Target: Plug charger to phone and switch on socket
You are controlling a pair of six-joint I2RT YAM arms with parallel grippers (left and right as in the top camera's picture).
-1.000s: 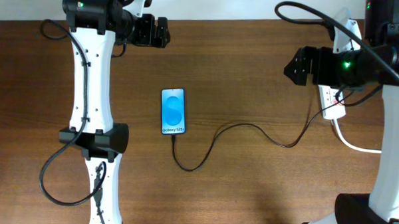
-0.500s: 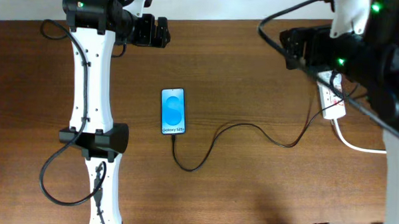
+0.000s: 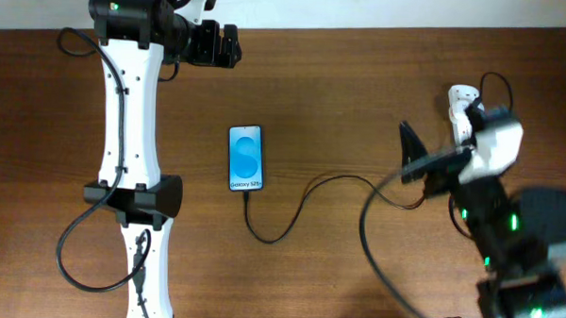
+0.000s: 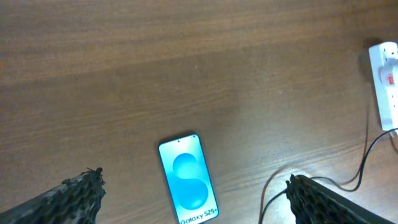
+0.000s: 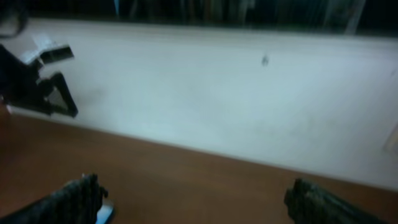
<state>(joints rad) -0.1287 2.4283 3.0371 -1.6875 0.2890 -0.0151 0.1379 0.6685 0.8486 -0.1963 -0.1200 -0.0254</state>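
The phone (image 3: pixel 246 158) lies flat mid-table with its blue screen up, and it also shows in the left wrist view (image 4: pixel 186 180). The thin black charger cable (image 3: pixel 305 193) runs from the phone's bottom edge, loops, and heads right towards the socket. The white socket (image 4: pixel 387 81) with a red switch shows at the right edge of the left wrist view. In the overhead view my right arm covers only its lower part. My left gripper (image 3: pixel 228 46) is open and empty, high at the back left (image 4: pixel 196 198). My right gripper (image 3: pixel 411 154) is open and empty, raised and facing the wall (image 5: pixel 199 199).
My right arm (image 3: pixel 507 233) fills the front right of the overhead view, close to the camera. A white wall (image 5: pixel 236 106) runs behind the table's far edge. The left arm's body (image 3: pixel 131 173) lies along the left side.
My right arm has swung away from above the socket at the back right, towards the front right and up near the camera. The left arm, phone and cable have not moved.
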